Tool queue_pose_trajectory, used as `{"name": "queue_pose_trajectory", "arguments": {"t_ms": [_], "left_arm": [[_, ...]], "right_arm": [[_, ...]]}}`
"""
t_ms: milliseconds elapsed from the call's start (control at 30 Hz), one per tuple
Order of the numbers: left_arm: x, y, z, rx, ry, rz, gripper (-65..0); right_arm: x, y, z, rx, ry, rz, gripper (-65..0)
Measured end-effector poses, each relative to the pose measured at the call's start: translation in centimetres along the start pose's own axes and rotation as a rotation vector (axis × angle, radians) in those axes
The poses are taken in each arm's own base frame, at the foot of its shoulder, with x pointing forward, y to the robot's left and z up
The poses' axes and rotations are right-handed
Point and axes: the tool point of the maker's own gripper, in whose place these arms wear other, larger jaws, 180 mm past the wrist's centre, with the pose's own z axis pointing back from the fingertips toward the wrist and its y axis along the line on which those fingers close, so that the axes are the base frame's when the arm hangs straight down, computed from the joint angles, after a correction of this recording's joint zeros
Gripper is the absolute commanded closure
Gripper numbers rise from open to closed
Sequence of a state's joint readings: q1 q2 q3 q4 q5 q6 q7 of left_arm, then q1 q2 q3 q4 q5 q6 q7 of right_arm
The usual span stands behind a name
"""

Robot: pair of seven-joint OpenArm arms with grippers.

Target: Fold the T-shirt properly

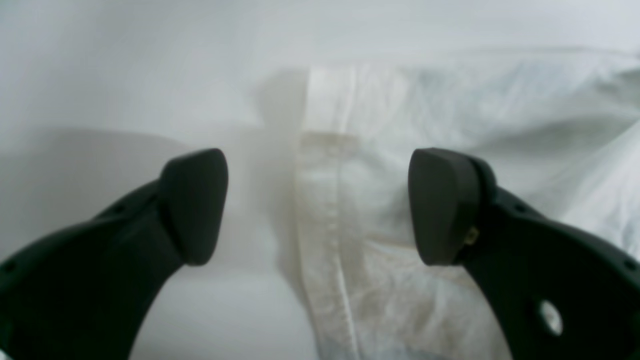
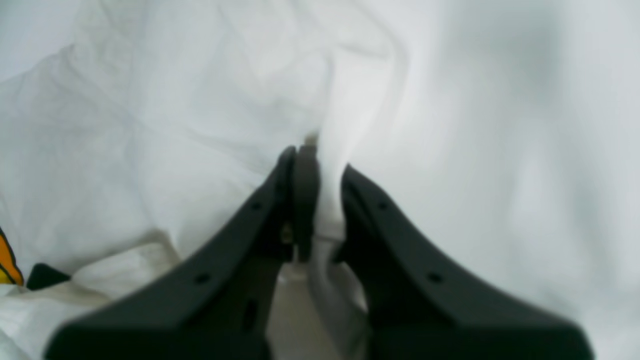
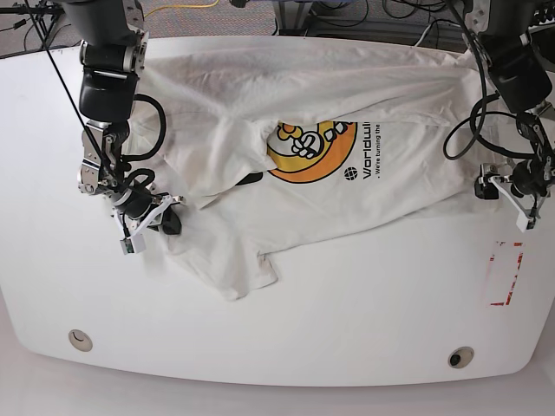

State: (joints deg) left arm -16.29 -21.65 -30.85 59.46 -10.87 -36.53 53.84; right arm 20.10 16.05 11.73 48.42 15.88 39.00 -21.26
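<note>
Our right gripper (image 2: 320, 200) is pinched tight on a fold of the T-shirt (image 3: 347, 165) at its edge — white cloth bunches between the pads. Our left gripper (image 1: 318, 205) hangs with its fingers spread wide and nothing between them, over the shirt's hem at the opposite edge. The shirt lies rumpled, print up, across the white table (image 3: 347, 321) — we see no containers.
</note>
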Motion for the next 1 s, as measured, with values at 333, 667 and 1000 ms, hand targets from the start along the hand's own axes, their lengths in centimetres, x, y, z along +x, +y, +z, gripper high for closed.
{"name": "queue_pose_trajectory", "arguments": {"t_ms": [333,667,1000], "left_arm": [[1.1,-1.5,-1.5,-0.053,-0.066,0.023,-52.5],[1.5,-4.2,-2.5,-0.099,-0.074,-0.009,-21.5],[1.5,-4.9,-2.8,-0.118,-0.074,-0.001,0.0]], "right_arm": [[0.0,0.0,0.0,0.000,0.000,0.000,-1.0],[0.0,0.0,0.0,0.000,0.000,0.000,-0.8],[0.0,0.0,0.0,0.000,0.000,0.000,-0.6]]}}
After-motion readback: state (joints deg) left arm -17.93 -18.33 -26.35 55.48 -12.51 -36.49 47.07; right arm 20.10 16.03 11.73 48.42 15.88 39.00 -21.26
